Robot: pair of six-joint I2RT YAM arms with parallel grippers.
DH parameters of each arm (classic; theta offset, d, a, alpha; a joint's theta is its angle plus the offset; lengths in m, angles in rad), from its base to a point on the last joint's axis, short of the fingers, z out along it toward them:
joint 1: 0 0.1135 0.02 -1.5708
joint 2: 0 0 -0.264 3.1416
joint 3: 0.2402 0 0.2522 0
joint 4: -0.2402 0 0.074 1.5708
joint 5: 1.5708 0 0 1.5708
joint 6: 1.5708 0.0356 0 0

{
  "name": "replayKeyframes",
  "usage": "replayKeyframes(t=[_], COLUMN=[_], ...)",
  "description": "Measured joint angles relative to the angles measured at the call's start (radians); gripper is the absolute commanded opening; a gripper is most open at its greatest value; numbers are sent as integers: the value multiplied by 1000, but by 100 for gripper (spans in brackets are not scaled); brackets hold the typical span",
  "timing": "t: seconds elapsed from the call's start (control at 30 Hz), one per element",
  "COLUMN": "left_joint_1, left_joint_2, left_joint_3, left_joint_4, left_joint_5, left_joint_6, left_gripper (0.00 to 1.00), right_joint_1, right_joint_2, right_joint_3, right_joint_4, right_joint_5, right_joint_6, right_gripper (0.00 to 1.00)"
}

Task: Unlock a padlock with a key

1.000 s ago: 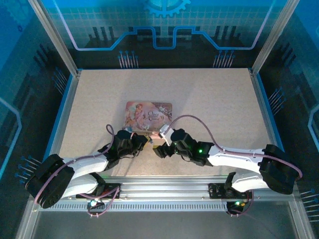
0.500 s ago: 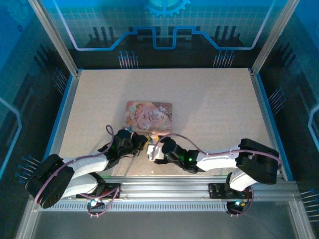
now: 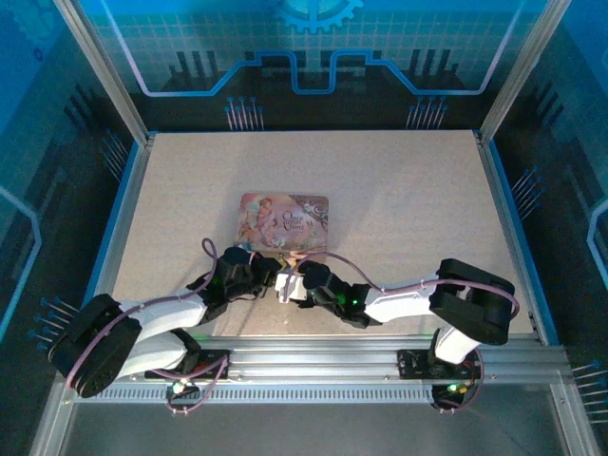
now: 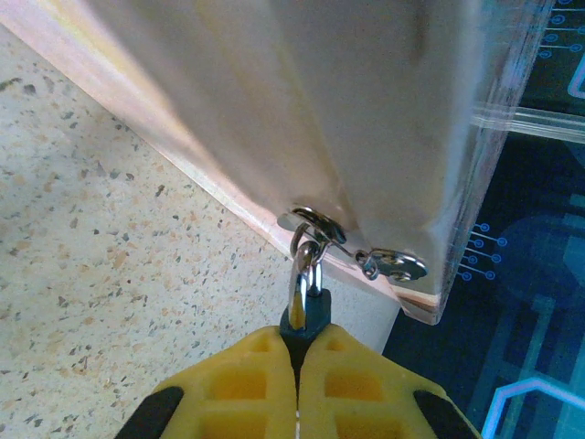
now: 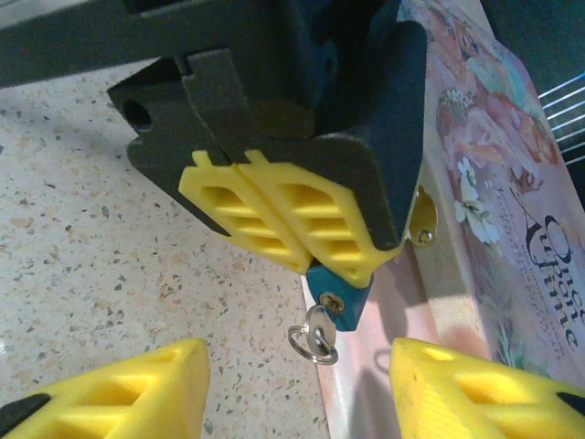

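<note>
The left jaws are clenched on the padlock (image 4: 305, 315), yellow pads (image 4: 247, 384) pressed together around its dark blue body. Its silvery shackle (image 4: 302, 270) passes through a hasp (image 4: 315, 224) on the near edge of the pink box (image 3: 285, 218). The key (image 5: 317, 326) sits in the keyhole at the padlock's free end, ring dangling. The right jaws stand released, fingers (image 5: 110, 393) wide apart to either side of the key, apart from it. The box lies flat on the speckled desk (image 3: 408, 190).
</note>
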Motion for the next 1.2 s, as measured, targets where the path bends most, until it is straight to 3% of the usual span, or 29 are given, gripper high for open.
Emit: replayKeyframes(t=[0.9,1.2], left_joint_1=[0,0], left_joint_2=[0,2], left_joint_3=[0,0], left_joint_4=[-1,1], left_joint_5=[-5,-8], left_joint_6=[0,0], left_gripper=[0,0], right_joint_1=[-20,-21], right_joint_2=[69,70], right_joint_3=[31,31], right_joint_4=[40,44], right_joint_5=[17,17], right_joint_6=[32,65], right_gripper=[1,0])
